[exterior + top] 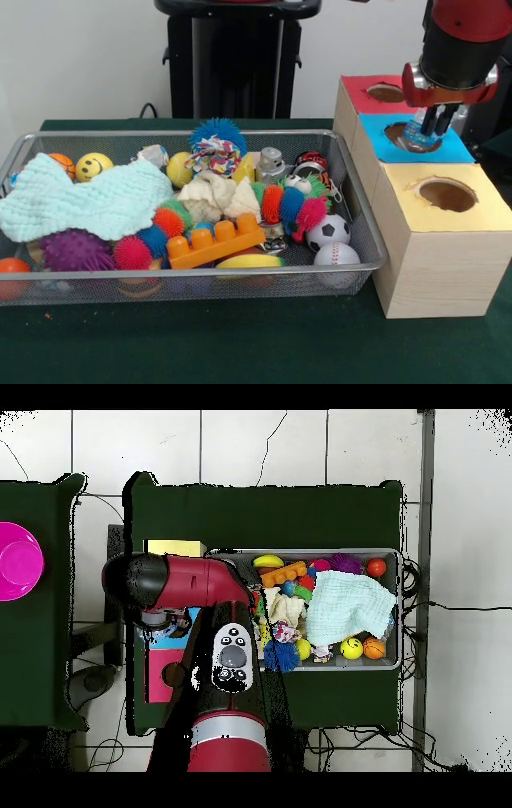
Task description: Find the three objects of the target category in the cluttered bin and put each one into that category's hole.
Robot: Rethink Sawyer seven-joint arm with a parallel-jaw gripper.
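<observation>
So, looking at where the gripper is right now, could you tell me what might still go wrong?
The gripper holds a clear bottle-like object at the blue box's hole; released off-centre, it could catch on the rim and stay on top. The object's hold is hard to judge, so it might slip early. The remaining targets may be hidden under the mint cloth in the bin.
</observation>
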